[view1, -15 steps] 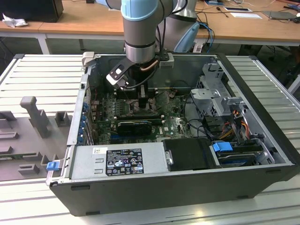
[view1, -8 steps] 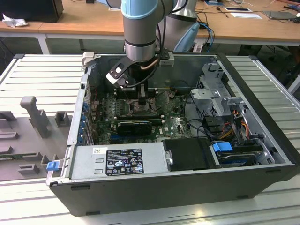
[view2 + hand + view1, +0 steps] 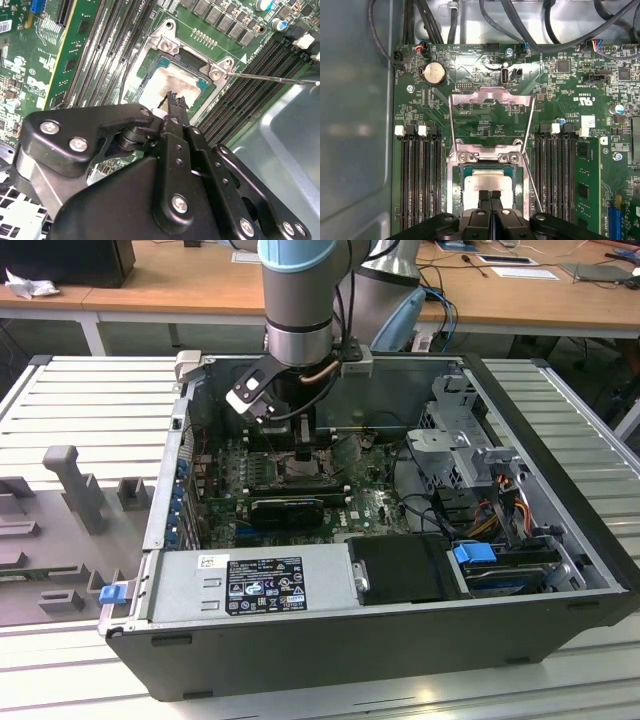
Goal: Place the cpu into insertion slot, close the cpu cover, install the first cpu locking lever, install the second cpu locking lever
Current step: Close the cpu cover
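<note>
Tally for you: one cpu (image 3: 487,181) lies flat in the insertion slot (image 3: 185,61). One gripper (image 3: 490,195) has its fingers pressed together with nothing between them, tips at the chip's metal top. One cpu cover (image 3: 490,96) stands swung open beyond the socket. One thin locking lever (image 3: 532,185) juts free beside it. Two banks of memory slots (image 3: 420,180) flank the socket. The open computer case (image 3: 560,540) lies on a ribbed grey table (image 3: 90,390), with wooden desks (image 3: 180,280) at the far side.
</note>
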Motion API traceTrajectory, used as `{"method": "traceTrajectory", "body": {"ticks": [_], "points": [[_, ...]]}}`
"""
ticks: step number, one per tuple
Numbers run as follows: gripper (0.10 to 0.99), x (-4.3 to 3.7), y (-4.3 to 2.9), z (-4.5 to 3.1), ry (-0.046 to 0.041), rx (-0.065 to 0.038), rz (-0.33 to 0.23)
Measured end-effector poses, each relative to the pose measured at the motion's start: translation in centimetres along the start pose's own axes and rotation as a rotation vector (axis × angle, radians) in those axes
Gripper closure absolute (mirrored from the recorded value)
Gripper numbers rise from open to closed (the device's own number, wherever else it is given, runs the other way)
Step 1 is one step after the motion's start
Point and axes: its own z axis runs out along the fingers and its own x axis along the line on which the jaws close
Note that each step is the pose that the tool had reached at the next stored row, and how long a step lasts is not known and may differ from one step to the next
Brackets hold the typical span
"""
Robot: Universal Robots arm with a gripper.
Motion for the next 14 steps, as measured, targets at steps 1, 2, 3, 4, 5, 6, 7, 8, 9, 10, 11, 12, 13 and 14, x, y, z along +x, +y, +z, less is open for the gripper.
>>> {"method": "traceTrajectory", "body": {"ticks": [1, 2, 3, 4, 5, 6, 7, 8, 9, 10, 11, 12, 13, 14], "points": [[0.98, -0.01, 0.48, 0.02, 0.0003, 0.005, 0.0], [0.98, 0.0, 0.54, -0.04, 0.0002, 0.005, 0.0], [0.98, 0.0, 0.56, -0.21, 0.0005, 0.005, 0.0], [0.98, 0.0, 0.56, -0.3, 0.0005, 0.005, 0.0], [0.98, 0.01, 0.56, -0.3, 0.0008, 0.005, 0.0], [0.98, 0.01, 0.56, -0.32, 0.0007, 0.005, 0.0], [0.98, 0.0, 0.56, -0.34, 0.0005, 0.005, 0.0], [0.98, 0.0, 0.57, -0.34, 0.0006, 0.005, 0.0], [0.98, 0.0, 0.56, -0.34, 0.0006, 0.005, 0.0], [0.98, 0.0, 0.56, -0.35, 0.0005, 0.005, 0.0], [0.98, 0.0, 0.57, -0.46, 0.0003, 0.005, 0.0], [0.98, 0.01, 0.58, -0.55, 0.0005, 0.005, 0.0], [0.98, 0.01, 0.58, -0.58, 0.0006, 0.005, 0.0], [0.98, 0.01, 0.58, -0.62, 0.0004, 0.005, 0.0]]}}
